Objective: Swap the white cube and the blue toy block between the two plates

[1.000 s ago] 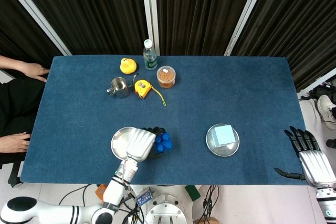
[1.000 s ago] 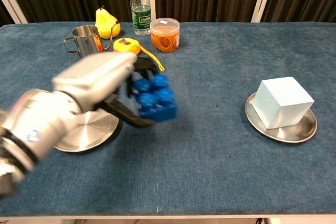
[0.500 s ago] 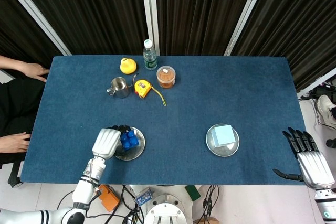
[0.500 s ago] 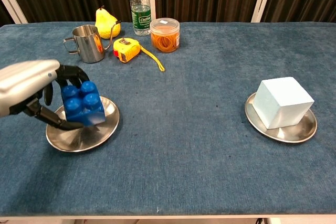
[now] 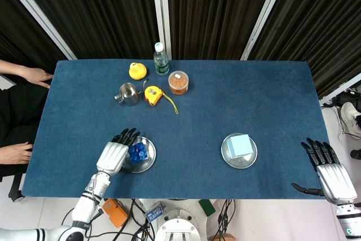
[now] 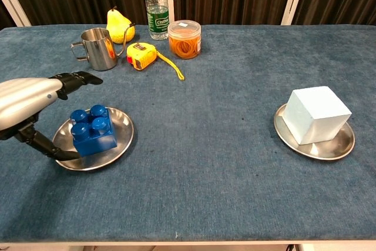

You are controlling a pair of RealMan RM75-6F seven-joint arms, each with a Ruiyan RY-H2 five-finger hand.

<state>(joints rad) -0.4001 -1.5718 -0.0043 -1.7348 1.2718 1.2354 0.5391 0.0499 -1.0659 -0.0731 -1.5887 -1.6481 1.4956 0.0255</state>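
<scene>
The blue toy block [image 6: 93,131] [image 5: 137,152] lies on the left metal plate [image 6: 121,139] [image 5: 148,161]. My left hand [image 6: 32,101] [image 5: 114,153] hovers just left of it, fingers spread, holding nothing. The white cube [image 6: 316,114] [image 5: 241,145] stands on the right metal plate [image 6: 329,148] [image 5: 239,163]. My right hand [image 5: 330,173] hangs open off the table's right front corner, far from both plates; only the head view shows it.
At the back left stand a steel mug [image 6: 96,48], a yellow pear [image 6: 118,26], a water bottle [image 6: 156,5], a yellow tape measure [image 6: 142,55] and an orange-filled jar [image 6: 184,39]. A person's hands [image 5: 22,76] rest at the table's left edge.
My left hand carried the blue block leftward from mid-table, set it on the left plate and let go, its fingers now spread. The right hand barely shifted.
</scene>
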